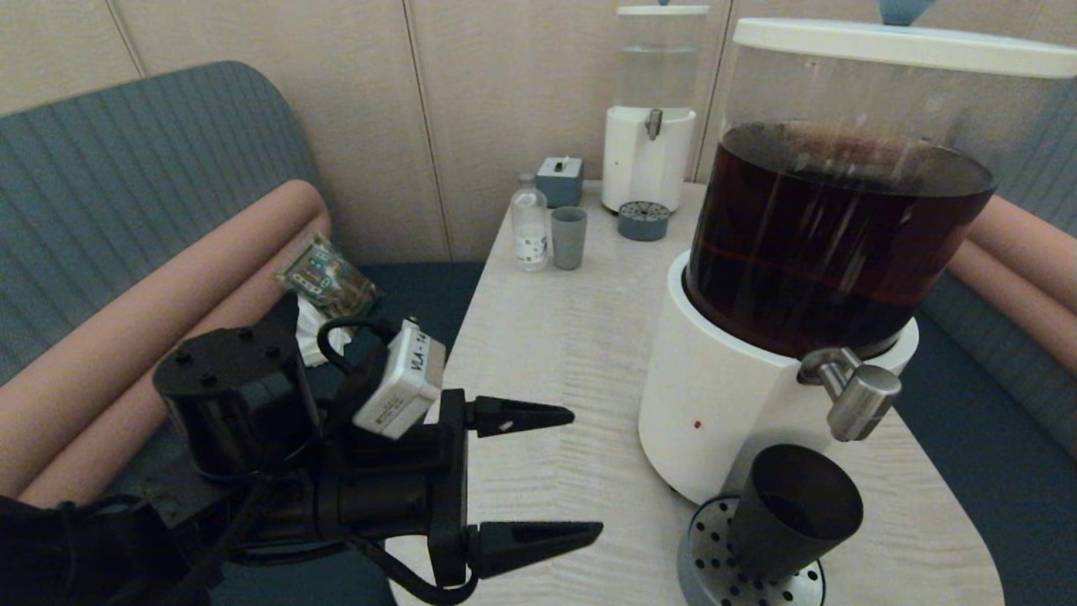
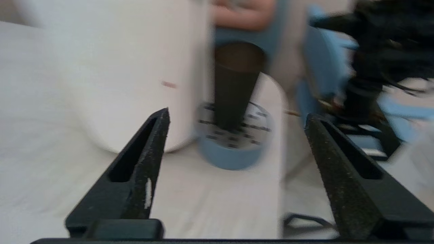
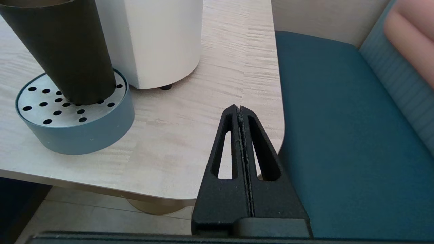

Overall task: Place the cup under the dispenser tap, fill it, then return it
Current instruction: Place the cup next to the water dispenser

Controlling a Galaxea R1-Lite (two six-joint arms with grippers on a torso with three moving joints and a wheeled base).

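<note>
The small black tapered plastic cup (image 1: 791, 509) stands upright on a round grey-blue drip tray with a perforated steel top (image 1: 715, 564), directly below the stubby brushed-steel dispenser tap (image 1: 854, 396) of the big white-based clear dispenser of dark brown liquid (image 1: 808, 269). The left gripper (image 1: 580, 471) hovers over the pale wood tabletop (image 1: 555, 337) at nine o'clock from the cup, well apart, jaws spread wide and empty. The right gripper (image 3: 240, 110) sits by the tabletop's edge above a blue seat (image 3: 339, 135), jaws pressed together.
</note>
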